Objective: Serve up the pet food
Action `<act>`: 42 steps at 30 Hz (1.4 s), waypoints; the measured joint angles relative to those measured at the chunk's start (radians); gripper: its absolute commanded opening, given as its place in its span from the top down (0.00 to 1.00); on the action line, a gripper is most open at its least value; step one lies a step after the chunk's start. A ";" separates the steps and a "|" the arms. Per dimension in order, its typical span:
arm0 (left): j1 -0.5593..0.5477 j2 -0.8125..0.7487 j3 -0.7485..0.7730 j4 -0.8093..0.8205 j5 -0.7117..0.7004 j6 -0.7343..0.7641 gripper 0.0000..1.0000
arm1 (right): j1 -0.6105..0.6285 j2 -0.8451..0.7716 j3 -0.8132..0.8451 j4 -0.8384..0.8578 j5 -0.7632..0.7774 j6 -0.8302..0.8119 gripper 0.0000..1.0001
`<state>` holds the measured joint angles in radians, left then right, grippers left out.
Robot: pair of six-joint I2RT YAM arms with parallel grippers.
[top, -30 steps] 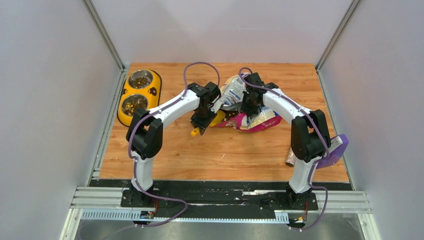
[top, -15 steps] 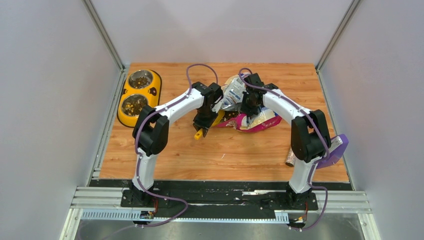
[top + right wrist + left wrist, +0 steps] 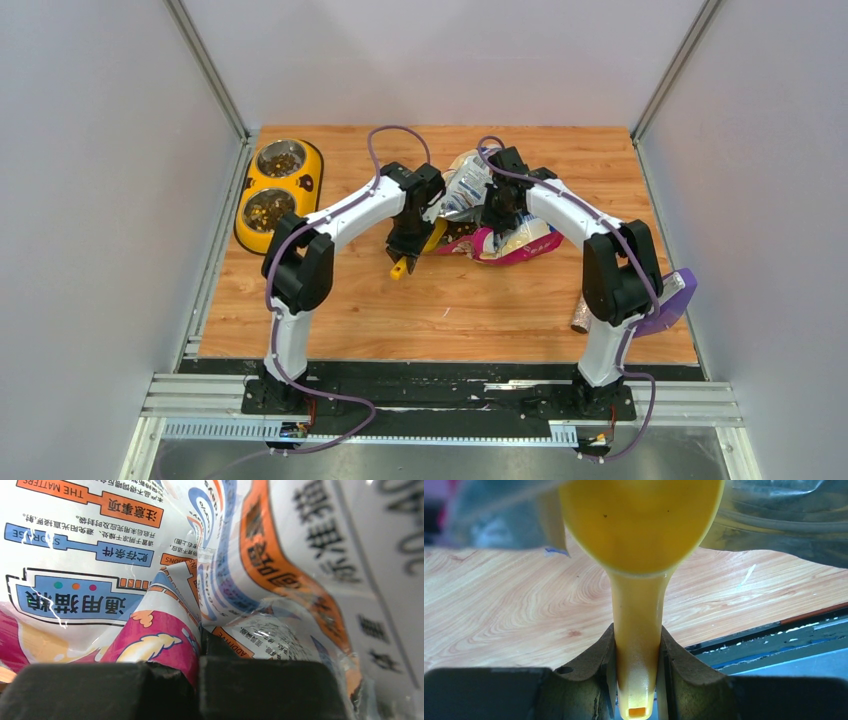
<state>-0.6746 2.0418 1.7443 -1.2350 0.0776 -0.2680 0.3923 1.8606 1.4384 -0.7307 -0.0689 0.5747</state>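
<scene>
Yellow scoop [image 3: 639, 540], handle clamped in the left gripper [image 3: 636, 651], noses the cat food bag [image 3: 510, 243] mid-table, its edge pinched tight by the right gripper [image 3: 497, 215]; if that glossy film slips, the mouth may collapse and spill.

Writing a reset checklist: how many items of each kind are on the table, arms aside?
yellow two-bowl feeder: 1
yellow scoop: 1
cat food bag: 1
speckled tube: 1
purple item: 1
Total: 5

Yellow scoop [image 3: 639, 540], pink-white-blue bag [image 3: 520, 243], wood-grain table [image 3: 450, 300]
</scene>
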 measured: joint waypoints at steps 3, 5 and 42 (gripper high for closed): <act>0.000 -0.010 -0.001 0.005 -0.001 -0.019 0.89 | 0.000 -0.002 -0.002 0.003 0.000 0.000 1.00; 0.000 -0.023 -0.011 0.023 -0.002 -0.023 0.85 | 0.000 -0.004 -0.004 0.004 0.000 0.000 1.00; -0.011 -0.316 -0.164 0.306 -0.080 -0.043 1.00 | 0.000 -0.024 -0.039 0.041 0.000 0.000 1.00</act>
<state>-0.6861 1.7256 1.5803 -0.9291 -0.0025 -0.3107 0.3923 1.8362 1.3994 -0.6895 -0.0692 0.5751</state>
